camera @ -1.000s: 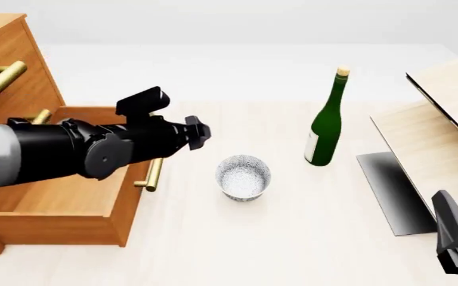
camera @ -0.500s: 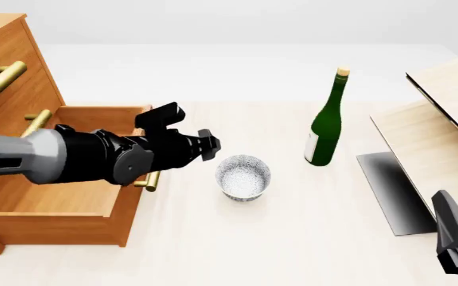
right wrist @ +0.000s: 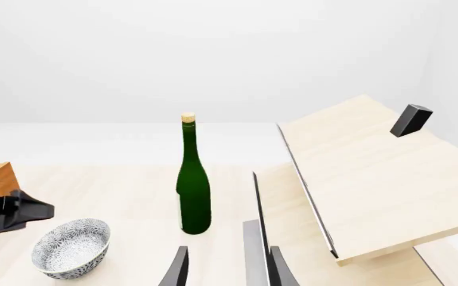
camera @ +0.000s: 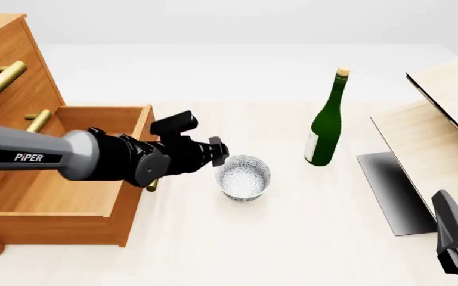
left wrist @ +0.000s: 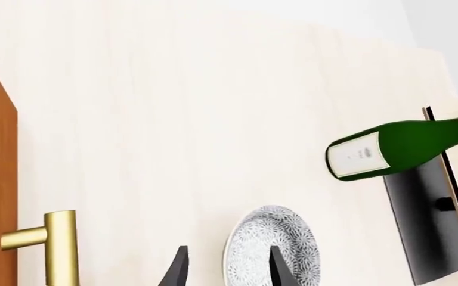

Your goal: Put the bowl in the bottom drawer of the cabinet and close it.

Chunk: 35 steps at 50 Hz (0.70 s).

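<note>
The speckled white-grey bowl (camera: 243,177) stands upright on the table just right of the pulled-out bottom drawer (camera: 127,215) of the orange-brown cabinet (camera: 14,65). My left gripper (camera: 219,153) hangs at the bowl's upper-left rim, reaching across the drawer's front panel. In the left wrist view that gripper (left wrist: 227,271) is open, with the bowl's (left wrist: 273,247) near rim between the fingertips; contact cannot be told. My right gripper (camera: 450,221) rests at the table's front right corner, open (right wrist: 227,271) and holding nothing. The bowl (right wrist: 71,247) also shows in the right wrist view.
A green wine bottle (camera: 326,124) stands upright behind and to the right of the bowl. Pale slanted boards (camera: 440,128) with a dark panel (camera: 392,190) fill the right side. The drawer's brass handle (left wrist: 58,247) sits close beside the left gripper.
My left arm has swung right and down, carrying its gripper from above the drawer's front panel to the bowl's rim. Bowl, bottle and right arm have not moved.
</note>
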Motion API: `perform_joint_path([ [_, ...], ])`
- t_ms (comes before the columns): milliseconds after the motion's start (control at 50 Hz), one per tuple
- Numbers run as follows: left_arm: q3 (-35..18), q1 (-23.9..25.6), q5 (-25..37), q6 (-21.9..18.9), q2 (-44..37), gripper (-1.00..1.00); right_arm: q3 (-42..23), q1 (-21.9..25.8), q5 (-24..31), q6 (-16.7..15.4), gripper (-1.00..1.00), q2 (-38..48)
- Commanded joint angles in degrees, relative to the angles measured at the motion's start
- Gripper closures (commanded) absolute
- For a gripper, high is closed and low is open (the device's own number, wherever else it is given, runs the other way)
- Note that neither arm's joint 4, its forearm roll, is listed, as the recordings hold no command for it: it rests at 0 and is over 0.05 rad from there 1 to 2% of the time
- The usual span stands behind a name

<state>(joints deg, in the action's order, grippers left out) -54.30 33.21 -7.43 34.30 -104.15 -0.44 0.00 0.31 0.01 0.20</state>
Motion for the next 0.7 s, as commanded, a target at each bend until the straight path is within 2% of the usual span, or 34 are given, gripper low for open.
perform_joint_path([
  [20, 2.35, -1.57, -0.99, 0.26, 0.71, -1.0, 0.0, 0.0, 0.0, 0.0, -1.0, 0.0],
  [240, 2.54, 0.2, -2.07, 1.06, -1.14, -1.0, 0.0, 0.0, 0.0, 0.0, -1.0, 0.0],
  [700, 2.2, 0.17, -3.78, 1.8, -4.47, -1.0, 0.0, 0.0, 0.0, 0.0, -1.0, 0.0],
])
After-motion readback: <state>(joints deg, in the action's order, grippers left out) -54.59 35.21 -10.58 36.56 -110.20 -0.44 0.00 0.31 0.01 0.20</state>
